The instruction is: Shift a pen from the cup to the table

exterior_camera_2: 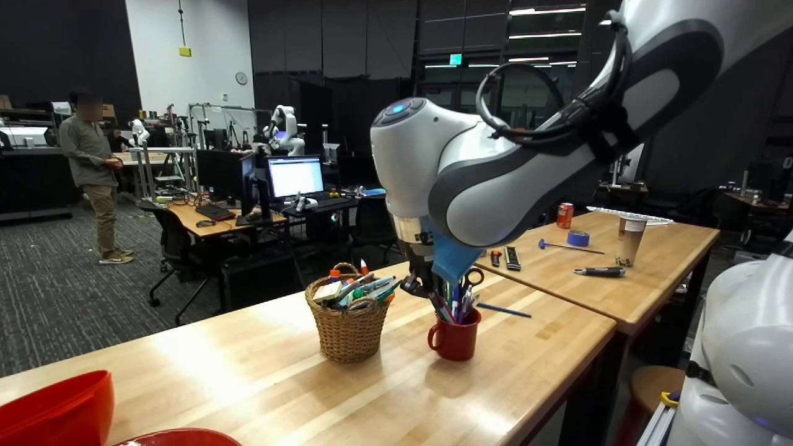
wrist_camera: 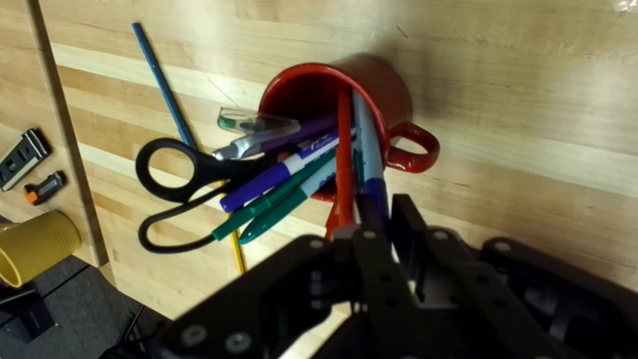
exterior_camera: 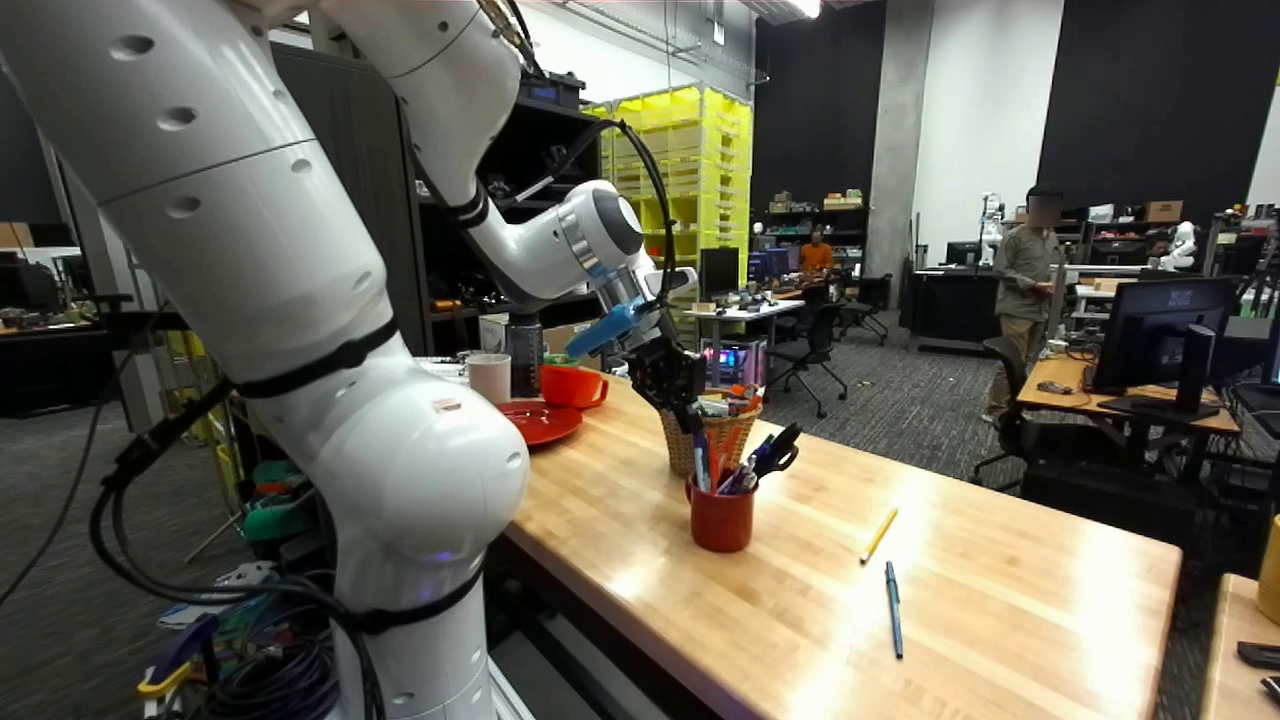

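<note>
My claw (wrist_camera: 388,215) points down at the mouth of the red cup (wrist_camera: 391,87), its jaws narrow, holding the blue cap of a pale marker (wrist_camera: 369,149) between them. The marker's lower end lies inside the cup, against the rim on the handle side. A red marker (wrist_camera: 345,154) leans just beside it, outside my grip. The cup stands upright on the wooden table (exterior_camera: 800,640). It also holds black-handled scissors (wrist_camera: 204,172), a purple-capped marker (wrist_camera: 261,189) and a green-capped marker (wrist_camera: 276,215), their tops leaning away from the handle in the wrist view. A wicker basket (exterior_camera_2: 350,337), filled with pens and other small items, stands near the cup in both exterior views. A blue pen (wrist_camera: 162,82) and a yellow pencil (exterior_camera: 879,537) lie flat on the table, near each other and apart from the cup. Farther along, in an exterior view, are a red plate (exterior_camera: 545,422), a red bowl (exterior_camera: 568,385) and a white mug (exterior_camera: 490,378); my arm (exterior_camera: 420,470) hides part of the plate. A second table (exterior_camera_2: 557,286) stands just beside the first; on it are a red can (exterior_camera_2: 564,215), a roll of blue tape (exterior_camera_2: 578,238) and, in the wrist view, a yellow cup (wrist_camera: 45,244). Well apart from the table, a person (exterior_camera_2: 90,158) in grey-green stands on dark carpet (exterior_camera_2: 62,297).
</note>
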Action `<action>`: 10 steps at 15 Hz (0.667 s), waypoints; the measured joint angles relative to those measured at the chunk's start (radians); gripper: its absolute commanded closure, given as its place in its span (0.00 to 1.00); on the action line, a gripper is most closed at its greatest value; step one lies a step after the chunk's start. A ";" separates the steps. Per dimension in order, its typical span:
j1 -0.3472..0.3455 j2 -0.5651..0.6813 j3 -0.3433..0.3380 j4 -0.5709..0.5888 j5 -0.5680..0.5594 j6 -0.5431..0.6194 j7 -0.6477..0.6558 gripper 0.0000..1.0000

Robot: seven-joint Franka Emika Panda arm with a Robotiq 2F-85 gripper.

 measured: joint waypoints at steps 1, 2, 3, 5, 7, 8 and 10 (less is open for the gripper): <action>0.005 -0.010 -0.002 0.010 0.006 -0.004 -0.007 0.97; 0.009 -0.022 -0.002 0.020 0.008 -0.013 -0.011 0.97; 0.012 -0.036 -0.002 0.031 0.009 -0.022 -0.016 0.97; 0.013 -0.067 -0.002 0.055 0.008 -0.041 -0.027 0.97; 0.012 -0.098 -0.002 0.082 0.008 -0.063 -0.040 0.97; 0.011 -0.112 -0.003 0.094 0.007 -0.072 -0.045 0.97; 0.010 -0.139 -0.006 0.118 0.007 -0.090 -0.058 0.97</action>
